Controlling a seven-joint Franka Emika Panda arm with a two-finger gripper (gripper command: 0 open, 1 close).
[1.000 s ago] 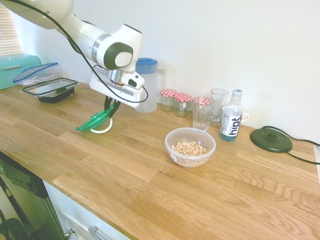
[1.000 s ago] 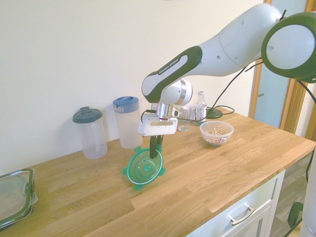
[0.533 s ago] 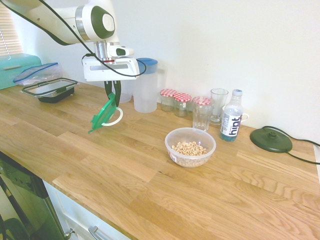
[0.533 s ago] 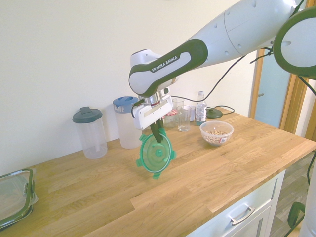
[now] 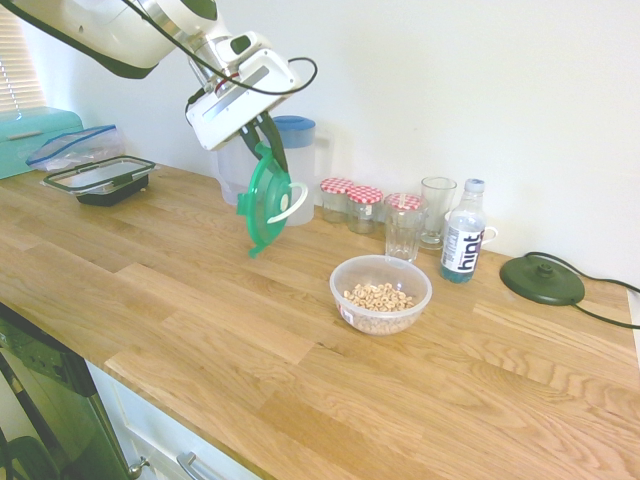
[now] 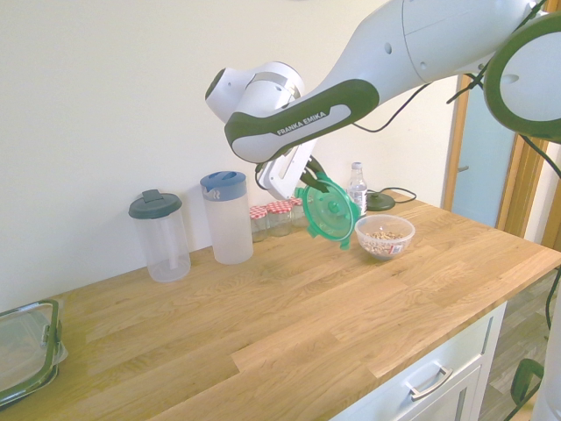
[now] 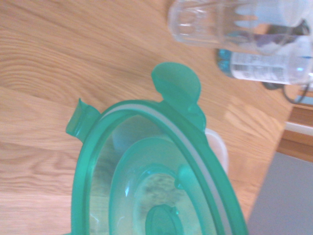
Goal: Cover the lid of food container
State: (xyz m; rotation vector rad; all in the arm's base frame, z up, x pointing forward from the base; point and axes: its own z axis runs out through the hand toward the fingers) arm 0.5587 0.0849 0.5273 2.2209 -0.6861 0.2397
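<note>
Lid (image 5: 266,201): round, translucent green, clip tabs at the rim, white strap curving off one face. Held in the air, on edge and nearly upright, hanging below the claw (image 5: 262,140); its flat faces turn sideways rather than up or down, its lowest tab points at the counter (image 5: 250,330). The wrist view shows the lid (image 7: 161,186) close up, one rounded tab and one smaller tab standing out from the rim.

Claw: closed on the lid's upper rim, angled downward from the white arm, well above the counter.

Bowl (image 5: 381,294): clear, round, holding ring cereal, open on top. Stands on the counter below the claw and off to the side away from the arm, apart from the lid.

Arm lettering: "FRANKA EMIKA" on the dark band, read in the second exterior view.

Bottle (image 5: 463,243): blue cap, label reading "hint", beyond the bowl from the claw, by the wall.

Glasses (image 5: 404,226): two clear tumblers, just beside the bottle on the claw's side.

Jars (image 5: 352,204): small, red-checked lids, by the wall nearer the claw; probably three, the count is unclear.

Jug (image 5: 291,172): clear, blue lid, directly behind the claw against the wall.

Second jug (image 6: 159,235): dark grey lid, beyond the first.

Box (image 5: 100,179): rectangular, black-rimmed, far from the claw on the arm's side.
</note>
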